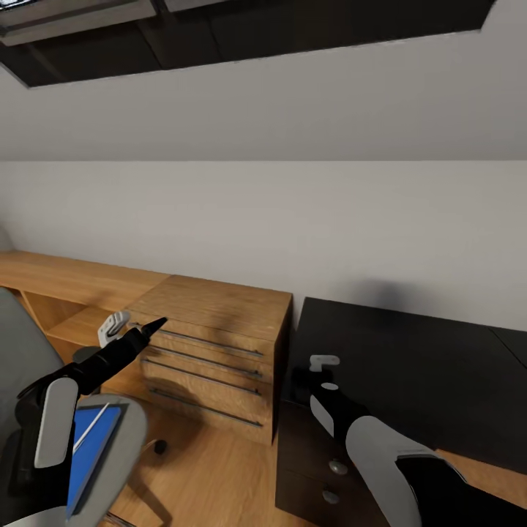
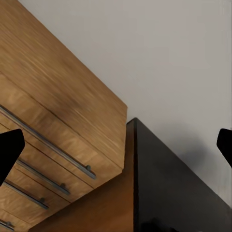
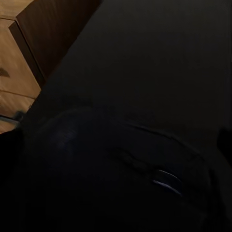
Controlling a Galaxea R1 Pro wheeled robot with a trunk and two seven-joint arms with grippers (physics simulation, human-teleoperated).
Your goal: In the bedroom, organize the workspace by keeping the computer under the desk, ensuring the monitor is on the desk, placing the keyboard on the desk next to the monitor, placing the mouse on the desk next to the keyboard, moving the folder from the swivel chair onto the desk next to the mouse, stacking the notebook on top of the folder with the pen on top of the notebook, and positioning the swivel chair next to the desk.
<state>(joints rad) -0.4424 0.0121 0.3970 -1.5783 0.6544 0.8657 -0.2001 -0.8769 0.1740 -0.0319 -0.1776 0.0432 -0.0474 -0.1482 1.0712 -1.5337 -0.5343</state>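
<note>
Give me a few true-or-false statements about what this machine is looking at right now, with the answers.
1. A blue folder lies on the swivel chair seat. True.
2. The desk top is white. False: the desk is glossy black.
3. The left tool is open, its tips wide apart. True.
4. The wooden cabinet has plain doors with no handles. False: the wooden cabinet has stacked drawers with long bar handles.
5. The mouse is on the floor. False: the mouse sits on the black desk top, close in front of the right arm's camera.
</note>
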